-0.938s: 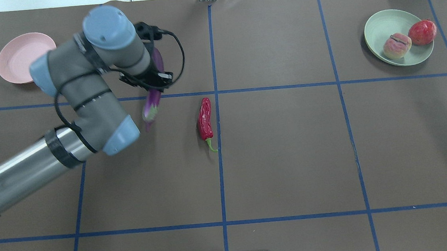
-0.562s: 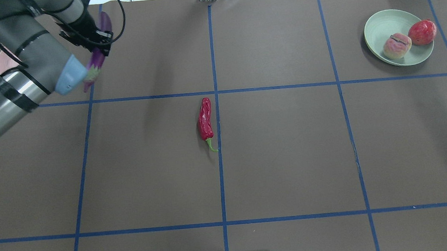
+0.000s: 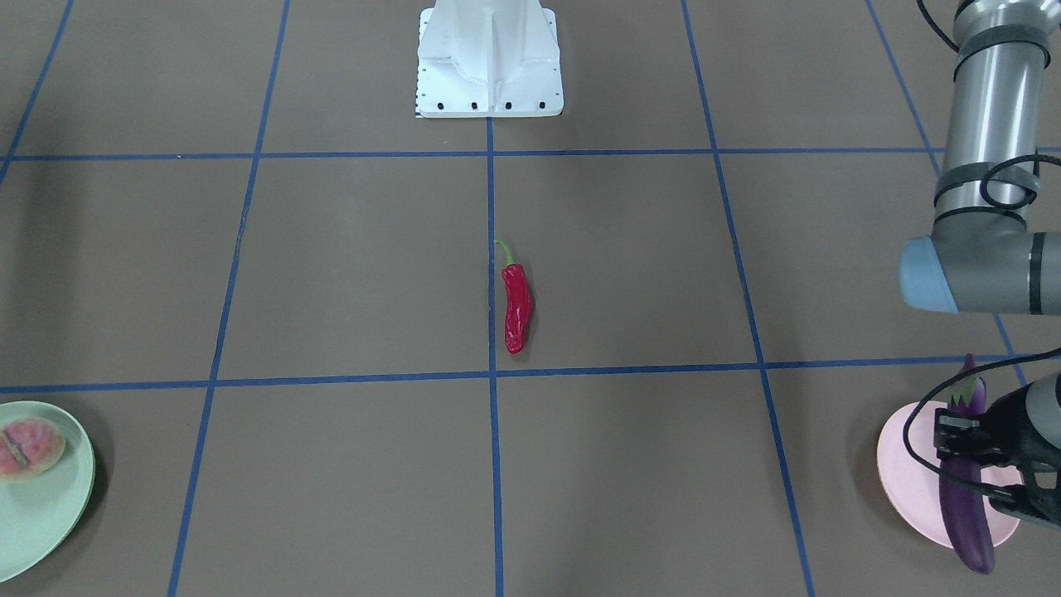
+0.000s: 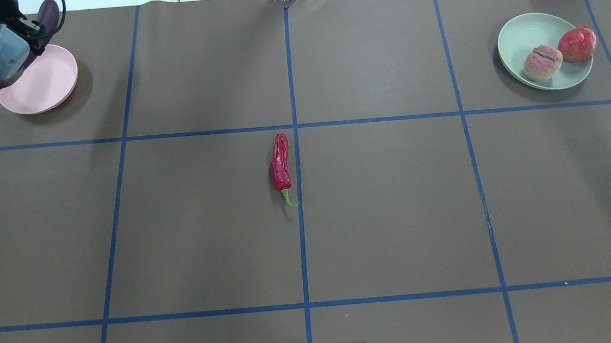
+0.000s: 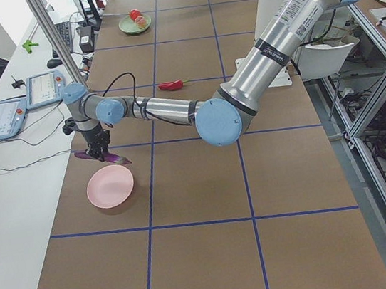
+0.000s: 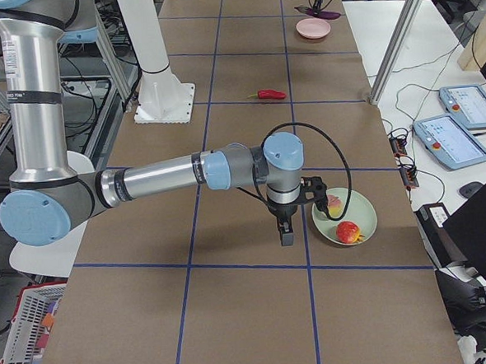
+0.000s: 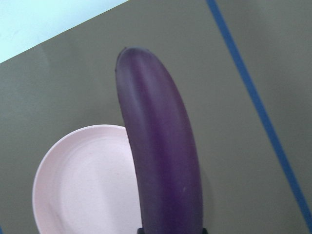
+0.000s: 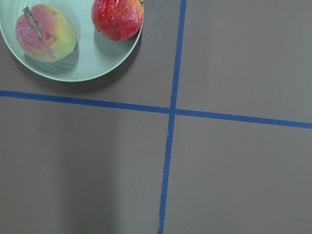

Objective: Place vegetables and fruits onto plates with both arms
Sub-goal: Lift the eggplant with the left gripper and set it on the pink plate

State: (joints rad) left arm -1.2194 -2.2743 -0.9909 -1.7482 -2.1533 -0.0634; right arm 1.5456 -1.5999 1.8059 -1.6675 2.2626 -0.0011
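My left gripper [image 3: 968, 452] is shut on the middle of the purple eggplant [image 3: 966, 506], holding it above the pink plate [image 3: 908, 481] at the table's far left corner. The left wrist view shows the eggplant [image 7: 161, 161] over the plate's [image 7: 83, 185] right side. The red chili [image 4: 280, 165] lies at the table's centre. On the mint green plate [image 4: 521, 37] sit the peach-like fruit [image 4: 542, 63] and, on its rim, the red bumpy fruit [image 4: 577, 44]. My right gripper [image 6: 286, 233] hangs beside that plate; it is open.
Blue tape lines divide the brown table [image 4: 396, 213] into squares. The white base block [image 3: 489, 58] stands at the robot's edge. Tablets [image 5: 45, 88] and cables lie on the white bench past the far side, by a metal pole [image 5: 56, 41].
My left arm has carried the eggplant from the table's mid-left toward the far left corner. It now hangs over the pink plate. The chili and both fruits have stayed put.
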